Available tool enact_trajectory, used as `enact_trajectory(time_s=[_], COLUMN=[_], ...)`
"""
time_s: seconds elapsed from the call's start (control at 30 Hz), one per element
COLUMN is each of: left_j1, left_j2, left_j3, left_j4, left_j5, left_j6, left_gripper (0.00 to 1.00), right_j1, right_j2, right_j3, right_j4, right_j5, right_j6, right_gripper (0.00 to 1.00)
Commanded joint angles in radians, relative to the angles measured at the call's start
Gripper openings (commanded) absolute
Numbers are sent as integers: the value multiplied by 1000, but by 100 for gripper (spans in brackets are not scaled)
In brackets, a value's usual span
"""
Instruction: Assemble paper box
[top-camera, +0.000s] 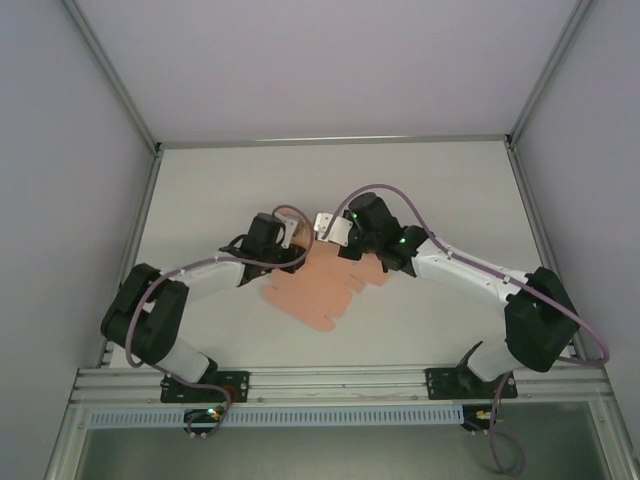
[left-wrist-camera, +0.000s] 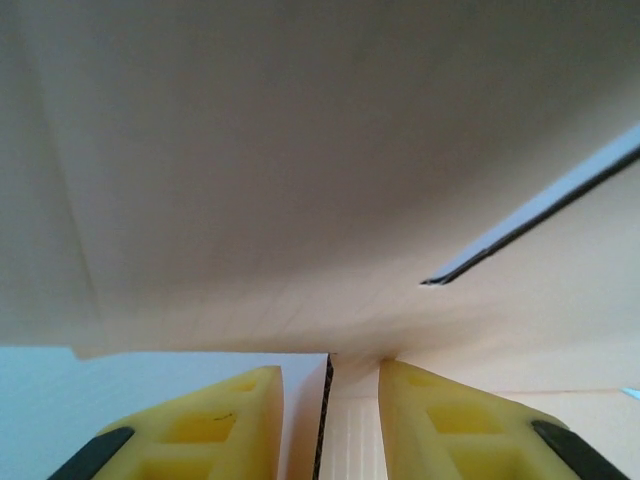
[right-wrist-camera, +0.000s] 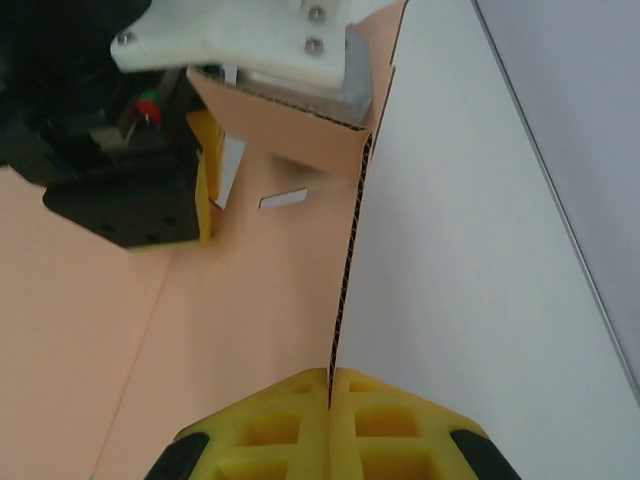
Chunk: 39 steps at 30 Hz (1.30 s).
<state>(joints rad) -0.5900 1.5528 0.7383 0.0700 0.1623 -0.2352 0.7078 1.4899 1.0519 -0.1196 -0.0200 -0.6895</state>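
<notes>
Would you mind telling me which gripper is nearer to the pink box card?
Right. The right gripper is shut on an edge of the box, touching it; the left gripper straddles an edge too, jaws apart, not yet gripping.

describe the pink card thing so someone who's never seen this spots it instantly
Start at the white table and look to its middle, where the left arm and right arm meet. The paper box sits there, a salmon-pink die-cut sheet with tabbed edges, unlike the black-and-white arms.
</notes>
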Motion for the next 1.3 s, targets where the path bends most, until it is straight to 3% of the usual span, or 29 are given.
enact_trajectory(time_s=[0.0,0.17,0.33,0.53,0.67,0.73,0.77,0.87,0.97,1.13,1.27], left_j1=[-31,-44,-43,-40,-18,-4,-1,-4,-19,-30,-44], left_j2=[49,77,41,-54,-155,-189,-197,-200,-160,-16,105], left_j3=[35,26,6,-39,-81,-91,-91,-97,-107,-79,-24], left_j4=[21,57,40,7,-57,-95,-109,-75,46,172,205], left_j5=[-67,-51,-89,-115,-143,-127,-111,30,167,178,165], left_j6=[-53,-84,-93,-98,-124,-141,-138,-137,-159,-199,-216], left_gripper=[30,31,39,59,78,81,76,42,21,7,4], right_j1=[45,95,95,71,52,44,42,41,41,37,39], right_j2=[20,44,65,84,91,98,102,118,128,132,117], right_j3=[-7,-41,-57,-60,-64,-58,-54,-47,-41,-43,-50], right_j4=[26,40,66,119,154,158,160,168,171,183,192], right_j5=[29,158,261,295,293,286,281,268,253,239,207], right_j6=[38,-9,-66,-132,-165,-160,-160,-157,-148,-130,-112], right_gripper=[0,0,0,0,0,0,0,0,0,0,0])
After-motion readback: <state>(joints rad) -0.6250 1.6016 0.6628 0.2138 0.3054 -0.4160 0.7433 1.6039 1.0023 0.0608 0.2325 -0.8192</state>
